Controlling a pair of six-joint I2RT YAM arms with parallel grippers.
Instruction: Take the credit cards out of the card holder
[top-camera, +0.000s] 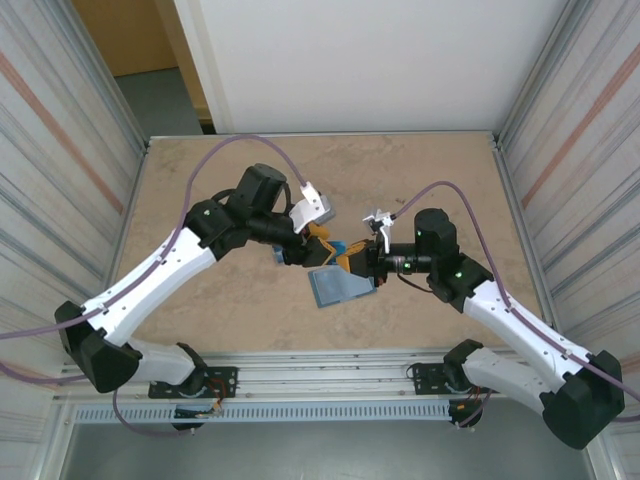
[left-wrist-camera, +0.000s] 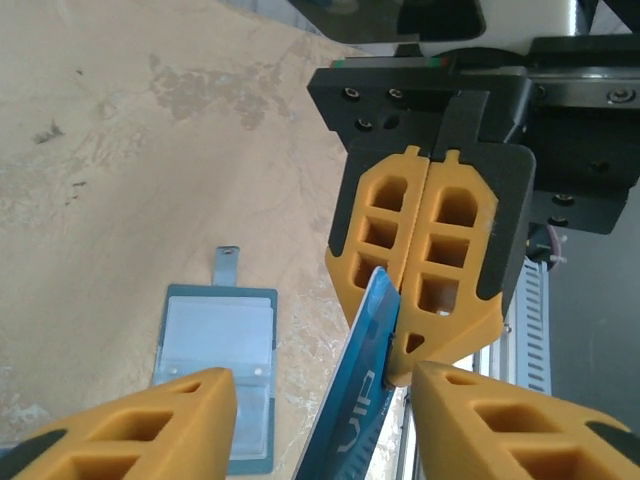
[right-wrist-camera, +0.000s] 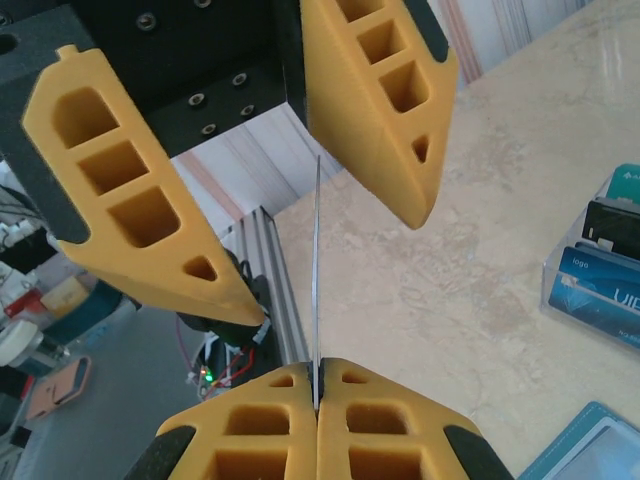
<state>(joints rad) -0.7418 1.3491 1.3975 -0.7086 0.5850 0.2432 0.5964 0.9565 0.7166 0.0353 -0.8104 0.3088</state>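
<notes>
From above, my two arms meet over the tan, stone-looking table (top-camera: 210, 190). My left gripper (top-camera: 322, 243) and my right gripper (top-camera: 353, 265) are almost touching. They are too small and crowded here for me to tell how they are set. One card holder (top-camera: 335, 288), flat and steel-blue, lies on the table just on the near side of them. My right gripper hides part of it.

From my left wrist, my two yellow left fingers (left-wrist-camera: 140, 420) are spread wide and hold nothing. Between them my right gripper is pinched tight on one shiny blue card (left-wrist-camera: 358, 385). The picture edge cuts off the card's bottom. The card holder lies open on the table, with a clear pocket and one little tab (left-wrist-camera: 228, 266).

From my right wrist, the blue card is just a thin line. My left fingers stand on each side of it, not touching. Three more cards (right-wrist-camera: 600, 285), teal, black and blue, overlap at the right edge and are cut off. I cannot tell what holds them.
</notes>
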